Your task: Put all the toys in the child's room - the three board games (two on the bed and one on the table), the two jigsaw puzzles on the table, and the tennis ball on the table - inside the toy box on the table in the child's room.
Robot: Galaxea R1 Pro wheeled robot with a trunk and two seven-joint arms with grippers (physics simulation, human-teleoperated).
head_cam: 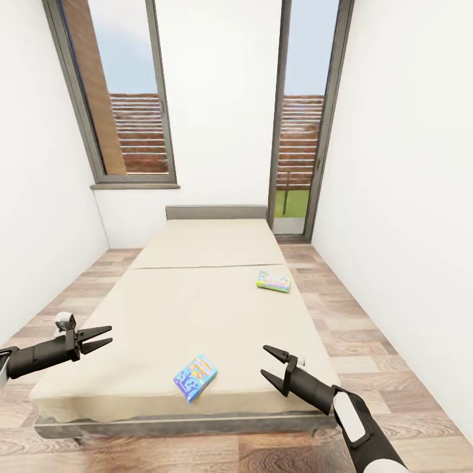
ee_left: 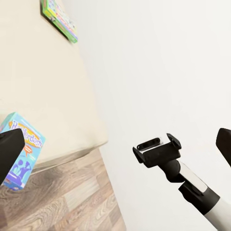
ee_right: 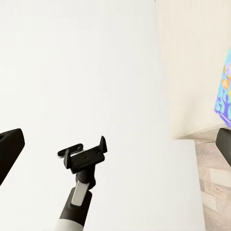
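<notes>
From the head camera I see the bed [head_cam: 197,289] running lengthwise away from me, its foot edge closest. A blue game [head_cam: 195,377] lies near that foot edge, between my arms; a green game [head_cam: 273,281] sits farther up, close to the bed's right edge. My left gripper [head_cam: 100,337] hovers at the bed's left edge, jaws apart and empty. My right gripper [head_cam: 274,366] hangs over the foot end right of the blue game, jaws also apart, empty. Bare floor [head_cam: 368,341] runs along both sides.

Left wrist: the blue game [ee_left: 23,149] near the mattress corner, the green game [ee_left: 60,19] farther off, the right gripper [ee_left: 155,148] against the wall.

Right wrist: the blue game [ee_right: 224,91] near the bed's edge, the left gripper [ee_right: 85,155] well apart from it.
</notes>
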